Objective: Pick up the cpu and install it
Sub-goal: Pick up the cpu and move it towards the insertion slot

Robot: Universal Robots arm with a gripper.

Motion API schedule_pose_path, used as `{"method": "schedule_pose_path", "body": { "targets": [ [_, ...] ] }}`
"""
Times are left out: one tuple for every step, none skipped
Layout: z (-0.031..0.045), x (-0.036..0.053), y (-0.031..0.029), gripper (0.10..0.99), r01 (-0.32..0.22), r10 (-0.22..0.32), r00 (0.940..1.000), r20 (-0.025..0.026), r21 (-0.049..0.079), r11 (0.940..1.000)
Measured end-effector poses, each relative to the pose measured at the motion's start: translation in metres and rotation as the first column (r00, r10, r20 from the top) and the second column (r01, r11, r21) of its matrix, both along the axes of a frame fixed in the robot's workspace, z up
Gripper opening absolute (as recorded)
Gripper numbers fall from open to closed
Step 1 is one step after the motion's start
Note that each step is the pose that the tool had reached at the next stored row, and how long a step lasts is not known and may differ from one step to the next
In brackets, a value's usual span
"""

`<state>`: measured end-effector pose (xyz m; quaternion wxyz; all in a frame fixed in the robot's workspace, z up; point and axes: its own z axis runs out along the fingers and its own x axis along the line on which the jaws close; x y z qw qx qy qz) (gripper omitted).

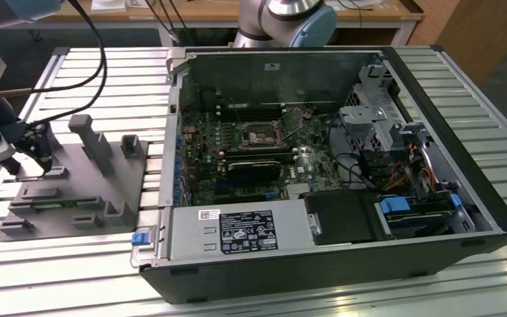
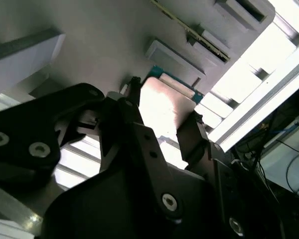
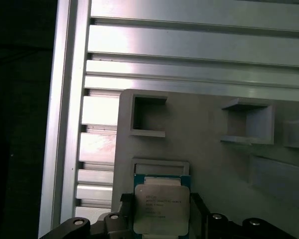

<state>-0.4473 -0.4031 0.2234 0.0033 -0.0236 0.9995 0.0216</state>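
Silver-topped cpu (image 3: 161,209) on the grey fixture (image 3: 214,164), flanked by the pincer (image 3: 161,206); whether it's clamped, cannot tell

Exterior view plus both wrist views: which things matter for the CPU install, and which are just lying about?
For the job:
cpu, lying on the grey fixture
gripper, down at the cpu
CPU socket inside the open PC case

Lying about:
power supply
drive cage
upright fixture posts
slatted aluminium table
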Motion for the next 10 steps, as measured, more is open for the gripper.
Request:
{"method": "schedule_pose_path", "body": {
  "targets": [
    [0.0000,0.0000,0.0000,0.541,0.000,0.000,1.0000,0.0001,0.000,1.0000],
    [0.0002,-0.0002,-0.0001,0.541,0.000,0.000,1.0000,-0.0002,0.000,1.0000],
    [0.0005,-0.0003,-0.0001,0.541,0.000,0.000,1.0000,-0.0003,0.000,1.0000],
    [0.0012,-0.0005,-0.0001,0.541,0.000,0.000,1.0000,-0.0005,0.000,1.0000],
    [0.0022,-0.0009,0.0000,0.541,0.000,0.000,1.0000,-0.0005,0.000,1.0000],
    [0.0030,-0.0013,0.0000,0.541,0.000,0.000,1.0000,-0.0004,0.000,1.0000],
    [0.0039,-0.0016,0.0000,0.541,0.000,0.000,1.0000,-0.0003,0.000,1.0000],
    [0.0050,-0.0018,0.0000,0.541,0.000,0.000,1.0000,-0.0003,0.000,1.0000],
    [0.0064,-0.0019,0.0000,0.541,0.000,0.000,1.0000,-0.0003,0.000,1.0000],
    [0.0079,-0.0020,0.0000,0.541,0.000,0.000,1.0000,-0.0003,0.001,1.0000]
  ]
}}
